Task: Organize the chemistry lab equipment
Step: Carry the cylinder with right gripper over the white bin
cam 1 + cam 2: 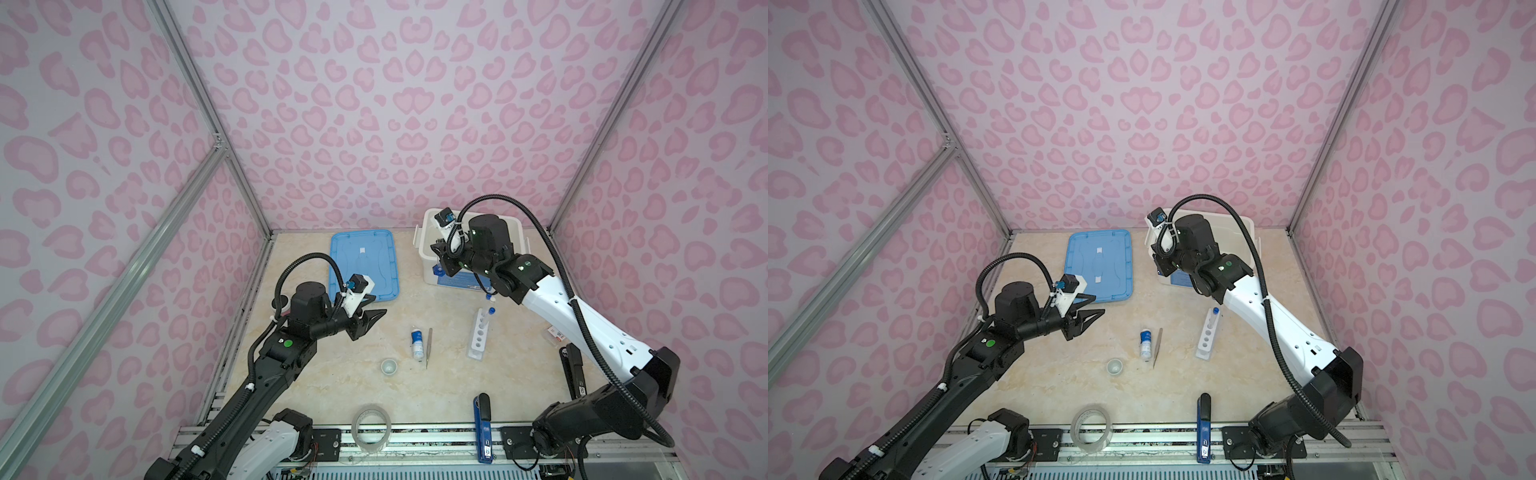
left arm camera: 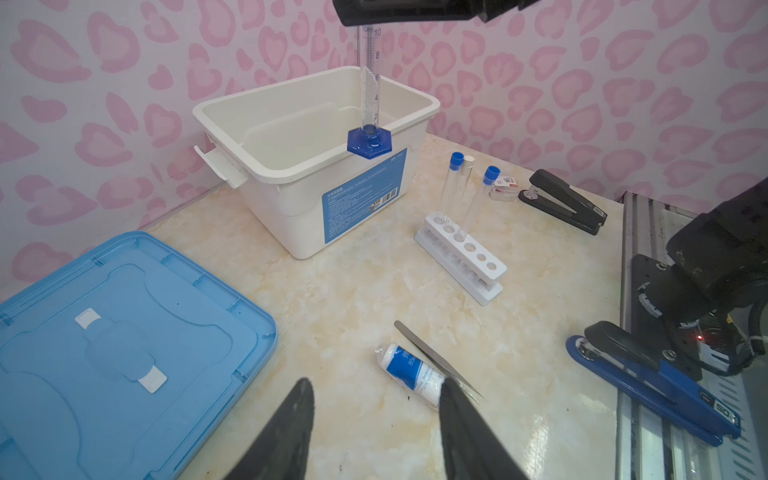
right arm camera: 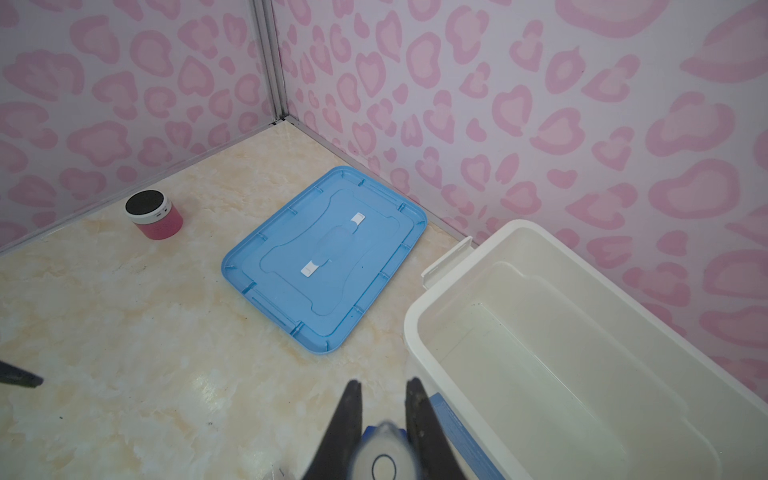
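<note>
Clearance over the rim of the white plastic bin (image 2: 286, 220) is needed for the blue-based clear cylinder (image 2: 369, 108) clamped in the right claw (image 3: 383, 382); left claw (image 2: 376, 380) spread.

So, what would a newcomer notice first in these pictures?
The right gripper holds a blue-based graduated cylinder upright at the rim of the open white bin. A blue lid lies flat beside the bin, and three capped test tubes stand in a white rack just in front of it.
</note>
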